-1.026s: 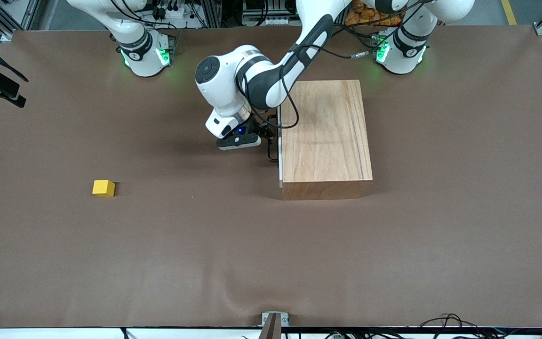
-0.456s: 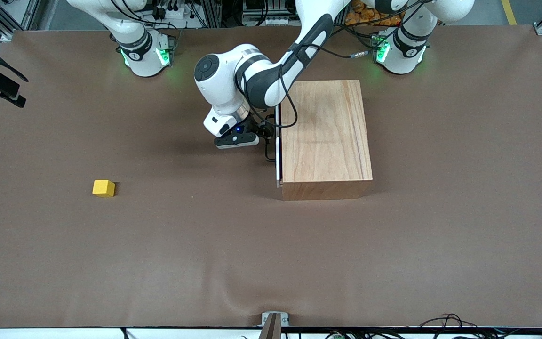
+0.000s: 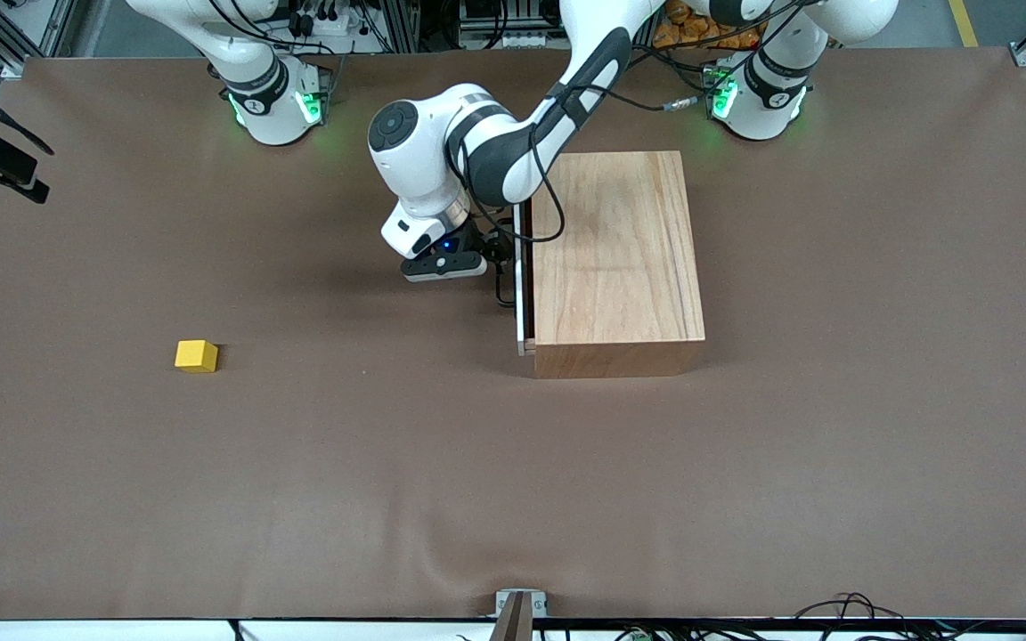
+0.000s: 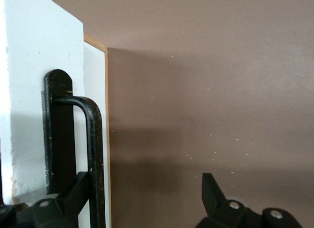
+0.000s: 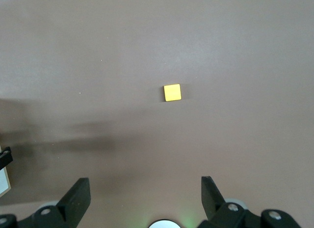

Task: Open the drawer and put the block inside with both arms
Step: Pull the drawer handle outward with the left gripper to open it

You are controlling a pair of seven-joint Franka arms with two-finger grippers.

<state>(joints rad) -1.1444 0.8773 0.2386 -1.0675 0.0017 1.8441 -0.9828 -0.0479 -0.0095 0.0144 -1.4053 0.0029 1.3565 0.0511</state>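
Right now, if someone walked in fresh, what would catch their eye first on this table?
Probably the big light-wood box toward the left arm's end of the table, with the left claw at the black wire handle of its white-fronted drawer, which is out a crack. Next, the small yellow block lying alone on the brown cloth toward the right arm's end, with the open right claw above it.

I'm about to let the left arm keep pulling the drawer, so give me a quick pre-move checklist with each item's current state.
1. left gripper hooked on the handle: ok, one finger sits past the bar, fingers spread.
2. drawer opening: ok, slightly out of the wooden box.
3. Opening wide enough for the block: not ok.
4. Block untouched on the table, toward the right arm's end: ok.
5. right gripper open above the block: ok.
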